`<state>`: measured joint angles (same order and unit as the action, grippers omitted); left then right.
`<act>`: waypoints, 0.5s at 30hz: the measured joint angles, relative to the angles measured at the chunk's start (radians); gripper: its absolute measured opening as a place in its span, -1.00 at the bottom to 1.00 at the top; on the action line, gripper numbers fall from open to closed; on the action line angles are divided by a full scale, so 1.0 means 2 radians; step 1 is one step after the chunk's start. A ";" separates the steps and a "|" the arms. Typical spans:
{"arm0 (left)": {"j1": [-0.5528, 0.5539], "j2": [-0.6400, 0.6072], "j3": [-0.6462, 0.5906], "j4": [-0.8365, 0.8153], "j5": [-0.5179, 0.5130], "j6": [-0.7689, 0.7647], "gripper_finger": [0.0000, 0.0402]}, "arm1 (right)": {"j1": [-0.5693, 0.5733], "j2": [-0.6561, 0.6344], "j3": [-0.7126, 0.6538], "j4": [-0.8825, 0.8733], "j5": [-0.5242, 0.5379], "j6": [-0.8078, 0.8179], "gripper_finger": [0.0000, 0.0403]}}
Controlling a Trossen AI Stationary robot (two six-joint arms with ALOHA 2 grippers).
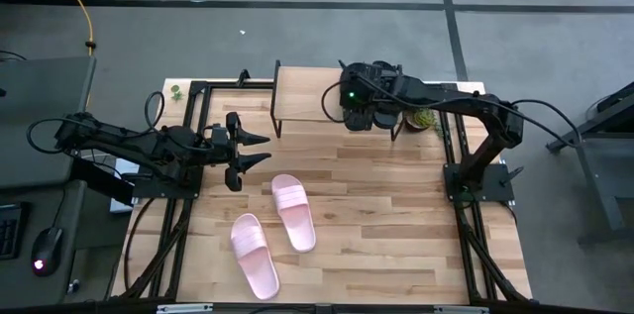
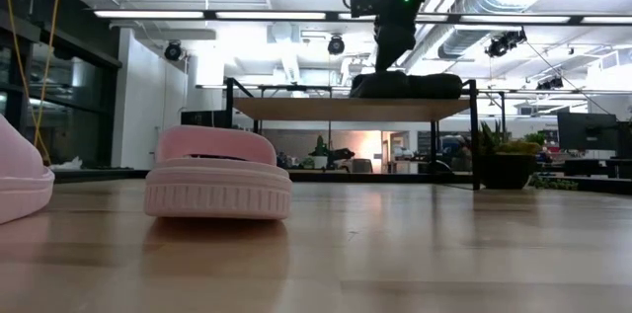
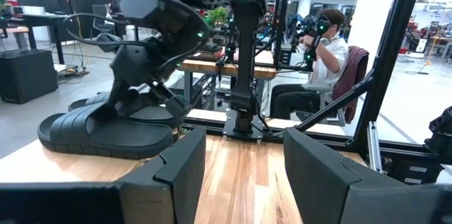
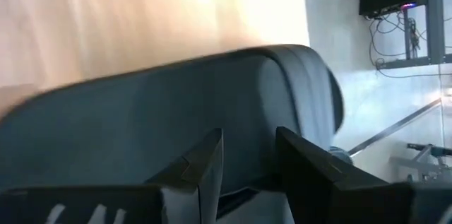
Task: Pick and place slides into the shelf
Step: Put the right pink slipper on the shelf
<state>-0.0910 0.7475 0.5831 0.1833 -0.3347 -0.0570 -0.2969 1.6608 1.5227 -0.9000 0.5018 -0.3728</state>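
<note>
Two black slides (image 1: 384, 106) lie side by side on the right part of the shelf (image 1: 302, 91), a light wood board on thin black legs at the table's far edge. In the low view the black slides (image 2: 407, 84) rest on the shelf (image 2: 336, 108). My right gripper (image 1: 362, 104) reaches down onto the nearer black slide (image 3: 106, 131). Two pink slides (image 1: 294, 212) (image 1: 256, 255) rest sole-down on the table, mid-left. My left gripper (image 1: 265, 151) hovers open, left of the pink slides, pointing right. My right gripper (image 4: 247, 139) has its fingers (image 4: 205, 164) on either side of a ridge of the black slide (image 4: 248, 111), part closed on it, coming slanting from above. Which part of the slide this is I cannot tell. The slide rests flat on the shelf top (image 2: 415, 106).
A small potted plant (image 1: 424, 118) stands just right of the shelf. Black frame rails (image 1: 193, 136) border the table's left, right and far sides. A seated person (image 3: 326, 54) shows beyond the table. The shelf's left half (image 1: 297, 81) is bare wood.
</note>
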 joint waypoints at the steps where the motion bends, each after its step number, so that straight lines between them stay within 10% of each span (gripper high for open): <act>1: 0.000 0.000 0.000 0.000 0.000 0.000 -0.13 | 0.005 0.000 0.000 -0.002 0.000 0.006 -0.39; 15: 0.000 0.000 0.000 -0.002 0.000 -0.002 -0.13 | 0.090 0.000 0.000 -0.004 -0.014 0.087 -0.39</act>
<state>-0.0914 0.7475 0.5831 0.1790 -0.3350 -0.0610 -0.1166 1.6608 1.5227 -0.9085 0.4732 -0.1995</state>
